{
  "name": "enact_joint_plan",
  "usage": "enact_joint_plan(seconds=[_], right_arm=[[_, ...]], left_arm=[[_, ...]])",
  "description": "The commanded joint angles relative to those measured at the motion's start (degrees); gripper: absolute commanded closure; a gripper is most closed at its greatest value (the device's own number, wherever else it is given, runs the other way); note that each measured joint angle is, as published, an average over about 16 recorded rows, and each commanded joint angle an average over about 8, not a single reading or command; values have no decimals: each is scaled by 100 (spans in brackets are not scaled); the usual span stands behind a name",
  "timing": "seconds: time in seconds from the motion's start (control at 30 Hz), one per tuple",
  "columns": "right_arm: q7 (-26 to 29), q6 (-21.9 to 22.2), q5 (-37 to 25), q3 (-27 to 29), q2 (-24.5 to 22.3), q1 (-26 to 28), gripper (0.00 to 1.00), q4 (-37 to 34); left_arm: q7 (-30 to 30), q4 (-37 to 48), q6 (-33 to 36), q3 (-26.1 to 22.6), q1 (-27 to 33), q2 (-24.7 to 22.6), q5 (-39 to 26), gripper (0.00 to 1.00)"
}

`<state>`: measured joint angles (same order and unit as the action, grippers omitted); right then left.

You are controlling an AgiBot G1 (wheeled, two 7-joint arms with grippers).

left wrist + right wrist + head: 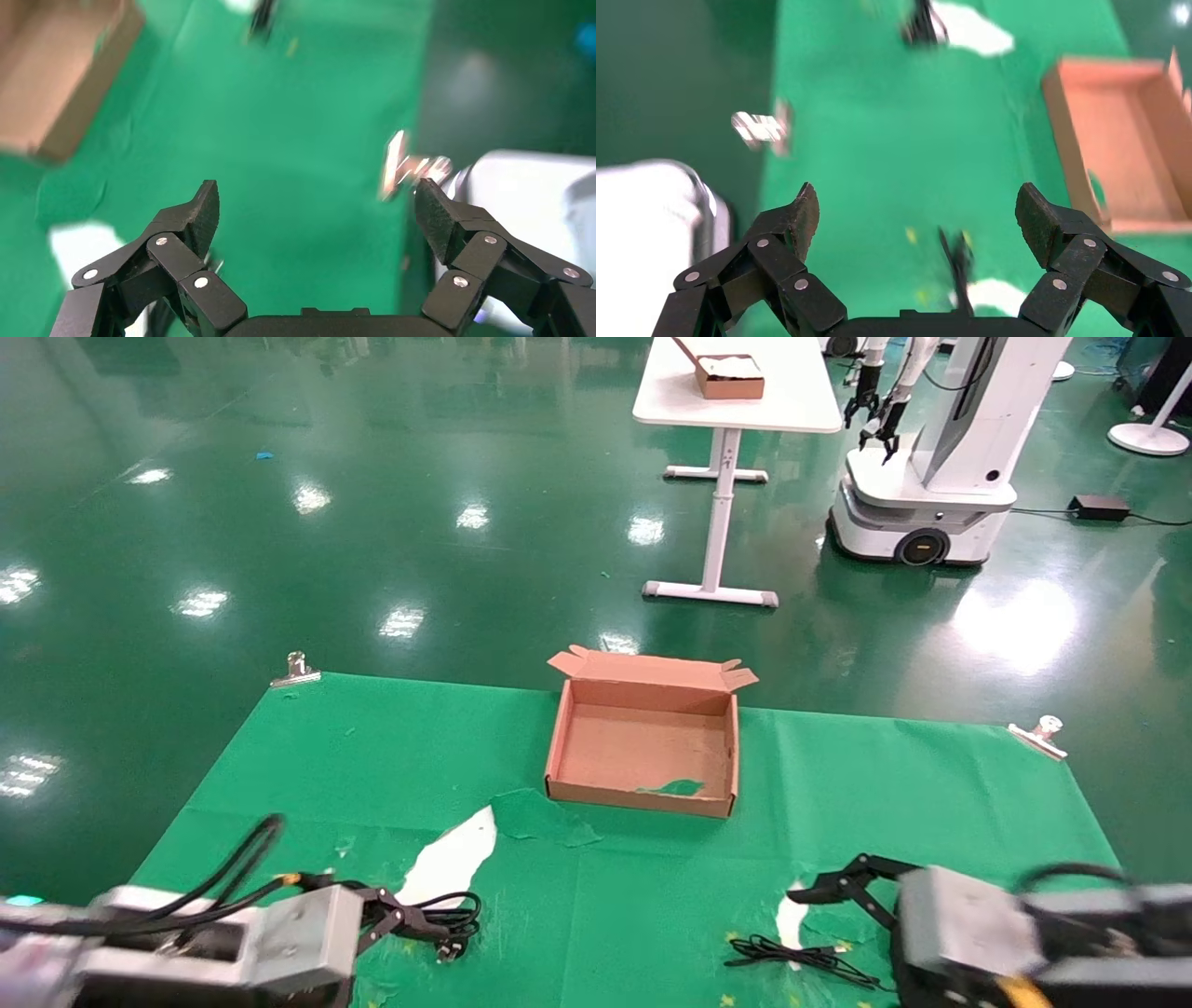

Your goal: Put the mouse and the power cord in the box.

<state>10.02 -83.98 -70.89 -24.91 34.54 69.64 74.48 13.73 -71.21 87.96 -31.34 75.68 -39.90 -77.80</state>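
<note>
My left gripper (316, 210) stands with its jaws spread wide and nothing between them, low at the bottom left of the head view, and my right gripper (916, 210) is the same, wide and empty, at the bottom right. Just beyond my left fingertips in the head view lies the power cord (445, 919), a loose black coil whose plug end points toward the bottom edge, partly over a white patch where the green cloth (372, 756) is torn. Near my right fingers a thinner black wire (801, 957) is bunched on the cloth; I take it for the mouse's wire, but I cannot make out the mouse body itself, which may sit under my arm. The box (559, 738) rests open in the middle of the frame, well apart from both cables, bare inside but for a green scrap near its front wall. The risks, as I judge them: a coil grabbed by one strand could unspool and trail over the box wall; the torn cloth edges could snag a fingertip or lift with the cable; the light box could slide if a dragged cord pushes it; and I might close on the wire instead of the mouse. I can read no brand, label or writing anywhere.
</note>
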Motion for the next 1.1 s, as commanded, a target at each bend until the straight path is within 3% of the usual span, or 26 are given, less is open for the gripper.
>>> enact_joint_plan(seconds=[0.03,0.37,0.77,1.1], right_arm=[[104,43,-501,-167,105,234,0,22],[146,59,-576,-197,147,258,0,-22],[328,227,-616,-163,92,170,0,54],[410,214,-568,-159,46,116,0,27]], left_arm=[[-7,187,-8,-169,224,-175,-432,0],[9,287,-85,-272,271,-259,-724,0],[348,1514,-1610,-999,524,-1426,-3048,0],[113,2705,-2104,-1197,959,-2019,-3650,0]])
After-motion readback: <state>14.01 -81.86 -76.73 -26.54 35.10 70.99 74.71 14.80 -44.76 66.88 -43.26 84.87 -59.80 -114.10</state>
